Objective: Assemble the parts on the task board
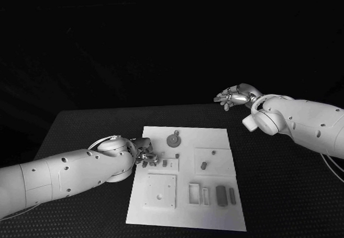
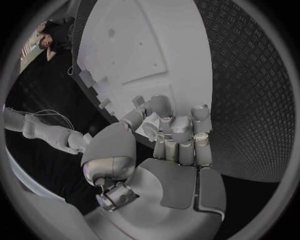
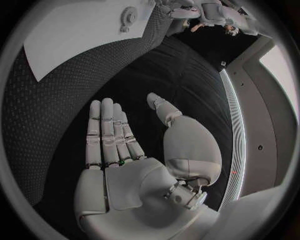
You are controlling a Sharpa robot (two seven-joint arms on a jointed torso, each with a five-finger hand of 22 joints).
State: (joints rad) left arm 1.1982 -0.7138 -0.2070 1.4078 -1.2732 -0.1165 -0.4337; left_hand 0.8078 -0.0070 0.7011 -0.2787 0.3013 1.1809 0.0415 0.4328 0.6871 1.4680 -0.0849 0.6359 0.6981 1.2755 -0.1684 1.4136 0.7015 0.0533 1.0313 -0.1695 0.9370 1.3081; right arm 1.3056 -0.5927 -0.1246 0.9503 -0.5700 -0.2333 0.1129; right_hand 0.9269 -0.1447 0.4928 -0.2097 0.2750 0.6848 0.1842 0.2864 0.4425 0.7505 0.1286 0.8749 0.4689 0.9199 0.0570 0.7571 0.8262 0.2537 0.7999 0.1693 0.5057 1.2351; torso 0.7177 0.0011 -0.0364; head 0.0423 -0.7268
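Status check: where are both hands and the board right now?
Left hand at the task board's left edge, fingers curled over small parts; grasp unclear. Right hand raised off the board's far right corner, holding nothing. Gear part on board. Nothing blocking.

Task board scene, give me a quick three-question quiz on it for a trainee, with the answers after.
1. True or false: the right hand rests on the task board.
2. Which hand is at the board's edge? A) left hand B) right hand C) both
3. Fill in: the round toothed part lies near the board's ____ end, seen from the robot.

Key:
1. False. It hangs off the board, out past its far right corner, fingers apart, holding nothing.
2. A. Its fingers curl over the board's left edge by some small parts; whether it grips one cannot be told.
3. Far.
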